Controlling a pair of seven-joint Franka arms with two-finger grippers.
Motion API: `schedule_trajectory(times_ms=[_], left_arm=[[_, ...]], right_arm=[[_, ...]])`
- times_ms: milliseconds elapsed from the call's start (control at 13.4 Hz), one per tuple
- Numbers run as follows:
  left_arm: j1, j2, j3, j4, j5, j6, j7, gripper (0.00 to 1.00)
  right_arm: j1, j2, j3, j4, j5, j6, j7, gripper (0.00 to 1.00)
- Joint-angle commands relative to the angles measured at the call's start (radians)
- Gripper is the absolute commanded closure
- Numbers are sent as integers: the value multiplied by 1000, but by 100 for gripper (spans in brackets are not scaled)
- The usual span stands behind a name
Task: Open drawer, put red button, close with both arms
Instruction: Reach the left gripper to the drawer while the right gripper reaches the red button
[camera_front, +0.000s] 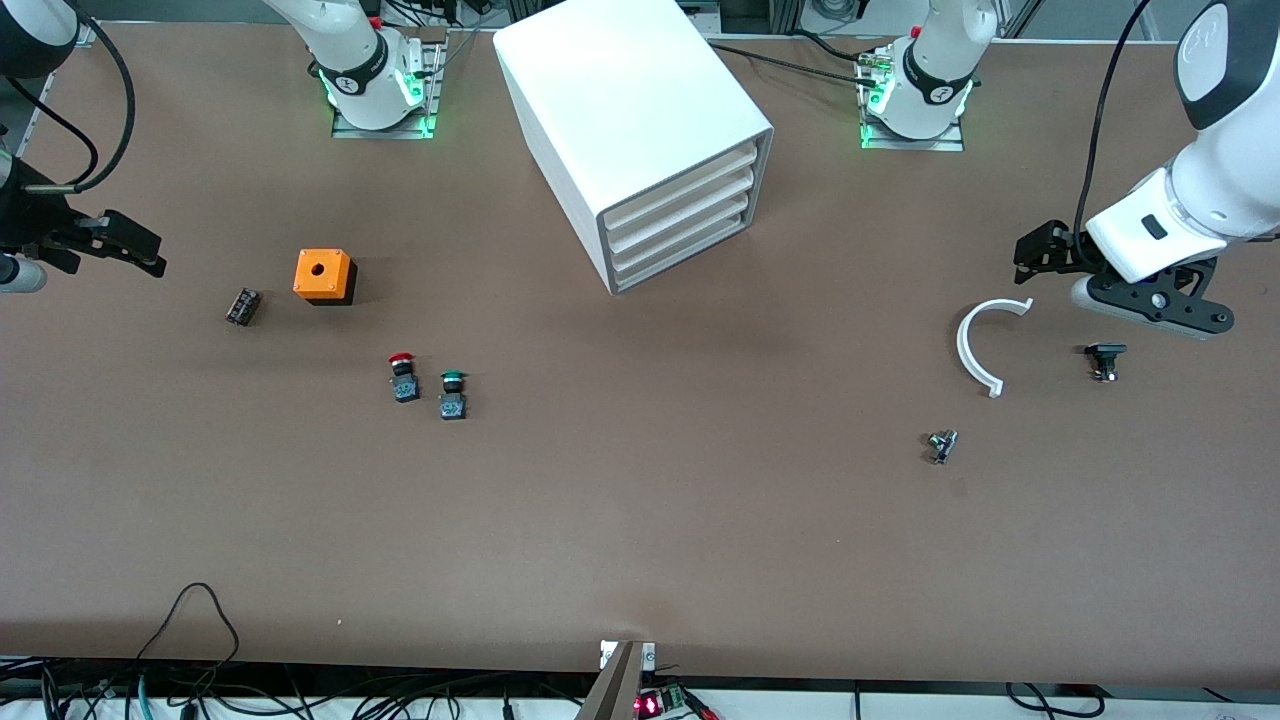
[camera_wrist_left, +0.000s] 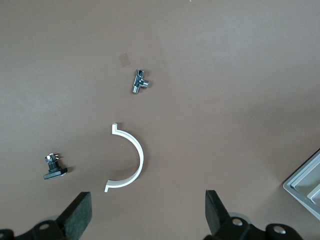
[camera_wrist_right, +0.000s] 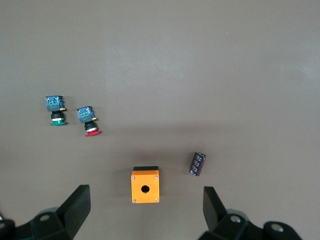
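Note:
The white cabinet (camera_front: 640, 120) stands at the middle of the table between the arm bases, with all of its drawers (camera_front: 680, 222) shut. The red button (camera_front: 403, 377) lies on the table toward the right arm's end, beside a green-capped one (camera_front: 452, 394). It also shows in the right wrist view (camera_wrist_right: 89, 121). My right gripper (camera_front: 130, 245) is open and empty over the table at the right arm's end; its wrist view (camera_wrist_right: 145, 217) looks down on the orange box. My left gripper (camera_front: 1038, 252) is open and empty (camera_wrist_left: 148, 220) over the table beside a white arc piece.
An orange box (camera_front: 324, 275) and a small dark part (camera_front: 243, 306) lie farther from the front camera than the buttons. At the left arm's end lie the white arc (camera_front: 985, 345), a black knob (camera_front: 1105, 360) and a metal fitting (camera_front: 941, 445). The cabinet corner (camera_wrist_left: 307, 185) shows in the left wrist view.

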Motion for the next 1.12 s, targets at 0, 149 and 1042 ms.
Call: schedule_trajectory(times_ms=[0,149,1042], left_arm=[[2,-13,23,26,-20,-51,25,0],[2,-13,30,47,-22,-61,13,0],[-2,143,-85,-65,-396,-39,-146,0]], right_arm=[[-6,-14,5,1,-12,-15,-10,0],[-6,-14,5,1,-10,-15,-10,0],[4,1,13,4,2,7,-13,0]])
